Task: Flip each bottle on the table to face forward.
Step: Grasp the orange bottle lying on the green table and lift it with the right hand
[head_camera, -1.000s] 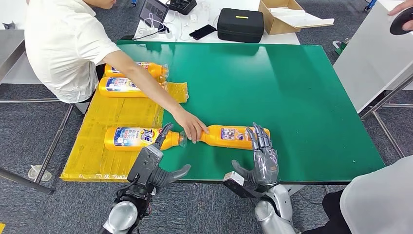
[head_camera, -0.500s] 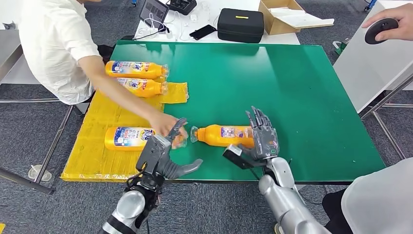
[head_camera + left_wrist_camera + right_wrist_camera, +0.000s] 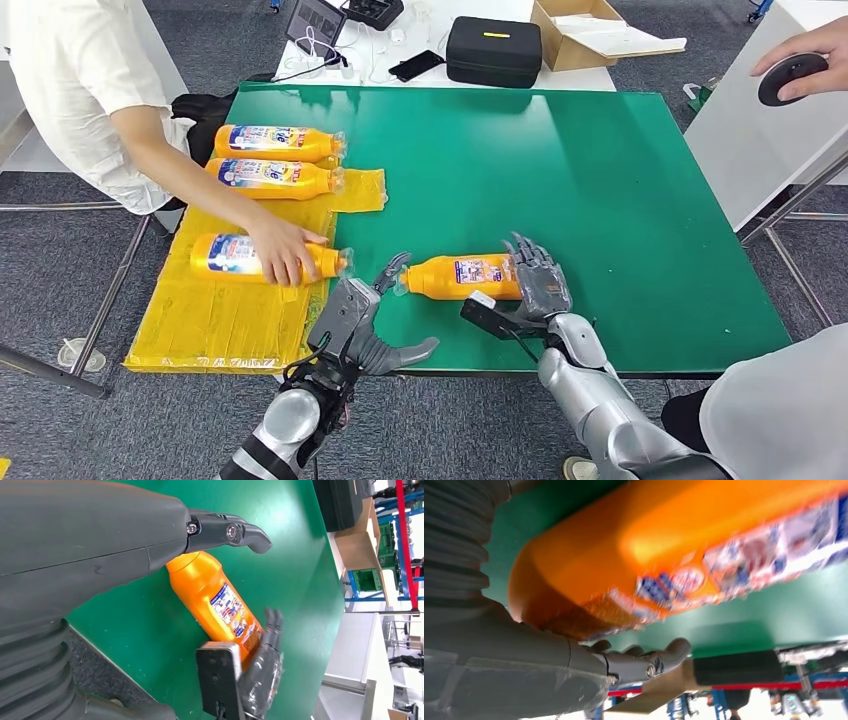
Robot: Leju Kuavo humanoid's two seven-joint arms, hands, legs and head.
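Observation:
An orange bottle lies on its side on the green table, cap toward my left and a small printed label facing up. My right hand stands at its base with fingers spread, palm against the bottom. In the right wrist view the bottle lies across the hand, with the fingers stretched under it. My left hand is open just short of the cap, fingertips beside it. The left wrist view shows the bottle between my left fingers and my right hand.
A person's hand rests on another orange bottle on the yellow mat at the table's left. Two more bottles lie at the mat's far end. A black case and a cardboard box stand beyond the table.
The person's hand left the middle bottle's neck and shifted the left bottle farther left on the mat. My left hand moved right to the cap. My right hand moved down to the base and stays there.

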